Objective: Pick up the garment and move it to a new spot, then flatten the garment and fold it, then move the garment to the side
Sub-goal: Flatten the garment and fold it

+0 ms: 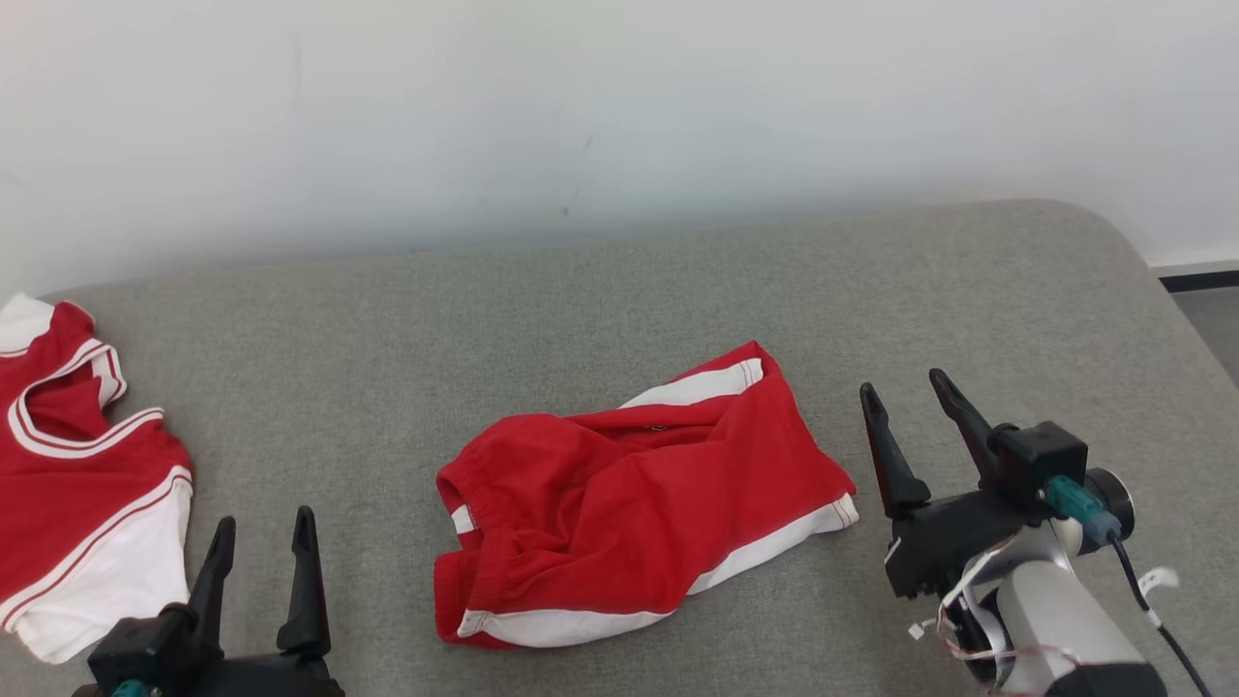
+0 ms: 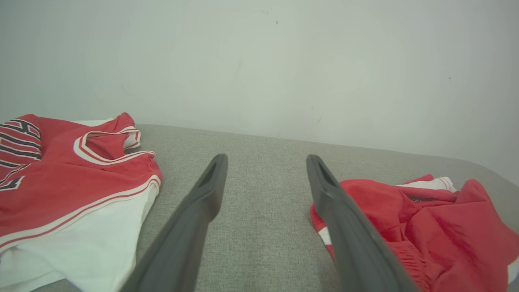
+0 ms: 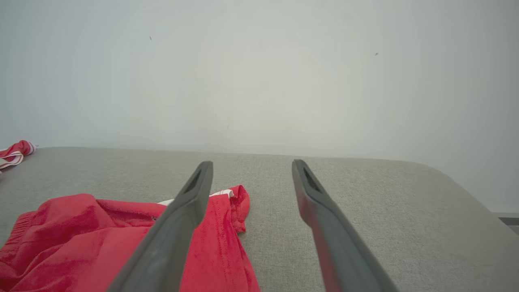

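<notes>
Shorts of red cloth with white trim [image 1: 619, 523] lie crumpled in the middle of the grey fabric-covered bed [image 1: 619, 310], towards its near edge. They rest loose, and no tool touches them. The left tool [image 1: 265, 518] stands open and empty near the near-left corner. The right tool [image 1: 903, 383] is also spread wide and empty, just beside the shorts' right hem. Flanking the cloth this way probably suits flattening it from both ends. The long axis runs roughly left to right, slanting towards the far edge at the right. The gathered waistband points left, the white-edged leg hems right. A red-and-white jersey [image 1: 87, 494] lies well apart at the left edge.
</notes>
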You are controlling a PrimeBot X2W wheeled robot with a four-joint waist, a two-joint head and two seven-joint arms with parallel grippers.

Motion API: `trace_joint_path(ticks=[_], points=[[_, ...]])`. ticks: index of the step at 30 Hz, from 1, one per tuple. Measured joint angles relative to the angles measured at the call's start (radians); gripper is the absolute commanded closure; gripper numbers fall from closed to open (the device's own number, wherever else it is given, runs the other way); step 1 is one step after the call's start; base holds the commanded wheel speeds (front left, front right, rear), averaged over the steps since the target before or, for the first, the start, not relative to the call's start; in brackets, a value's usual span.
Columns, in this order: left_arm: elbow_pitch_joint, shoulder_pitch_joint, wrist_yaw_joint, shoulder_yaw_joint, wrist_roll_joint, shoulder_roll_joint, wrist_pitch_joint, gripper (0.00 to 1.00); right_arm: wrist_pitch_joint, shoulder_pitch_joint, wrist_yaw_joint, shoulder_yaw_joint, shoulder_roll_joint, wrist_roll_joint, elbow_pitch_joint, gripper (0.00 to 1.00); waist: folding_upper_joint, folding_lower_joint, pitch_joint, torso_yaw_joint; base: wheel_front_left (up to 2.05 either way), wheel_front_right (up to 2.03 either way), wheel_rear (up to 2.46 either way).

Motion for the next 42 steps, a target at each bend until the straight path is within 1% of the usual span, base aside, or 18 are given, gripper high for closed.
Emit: trace_joint_path(ticks=[1, 3, 5, 8, 12, 18, 36, 42], points=[[0.005, 0.004, 0.0, 0.003, 0.0, 0.0, 0.0, 0.0, -0.001, 0.051, 0.0, -0.019, 0.01, -0.026, -0.087, 0.0, 0.0, 0.0, -0.01, -0.007, 0.0, 0.0, 0.0], [0.009, 0.013, 0.0, 0.005, 0.0, 0.0, 0.0, 0.0, -0.003, 0.109, 0.0, -0.043, 0.022, -0.05, -0.169, 0.0, -0.0001, -0.0001, -0.02, -0.011, 0.0, 0.0, 0.0], [0.016, 0.018, 0.0, 0.006, 0.0, 0.0, 0.0, 0.0, -0.003, 0.171, 0.0, -0.07, 0.038, -0.069, -0.224, 0.0, -0.0001, 0.0, -0.027, -0.013, 0.0, 0.0, 0.0], [0.02, 0.028, 0.008, 0.0, 0.0, 0.0, 0.0, 0.0, -0.003, 0.243, 0.0, -0.095, 0.066, -0.08, -0.251, 0.0, 0.0, 0.0, -0.038, -0.013, 0.0, 0.0, 0.0], [0.027, 0.044, 0.017, -0.008, -0.005, 0.0, 0.0, 0.0, -0.003, 0.289, 0.0, -0.118, 0.082, -0.089, -0.259, 0.0, 0.0, 0.0, -0.047, -0.01, 0.0, 0.0, 0.0], [0.027, 0.074, 0.033, -0.031, -0.012, -0.001, 0.0, 0.0, -0.003, 0.314, 0.0, -0.128, 0.099, -0.101, -0.254, 0.0, -0.0001, 0.0, -0.056, -0.002, 0.0, 0.0, 0.0], [0.033, 0.079, 0.035, -0.045, -0.012, -0.001, 0.0, 0.0, -0.003, 0.312, 0.0, -0.14, 0.11, -0.113, -0.251, 0.0, 0.0, 0.0001, -0.047, 0.0, 0.0, 0.0, 0.0], [0.036, 0.083, 0.026, -0.071, 0.007, -0.001, 0.0, 0.0, -0.002, 0.312, 0.0, -0.142, 0.109, -0.113, -0.233, 0.0, 0.0, 0.0001, -0.048, 0.0, 0.0, 0.0, 0.0]])
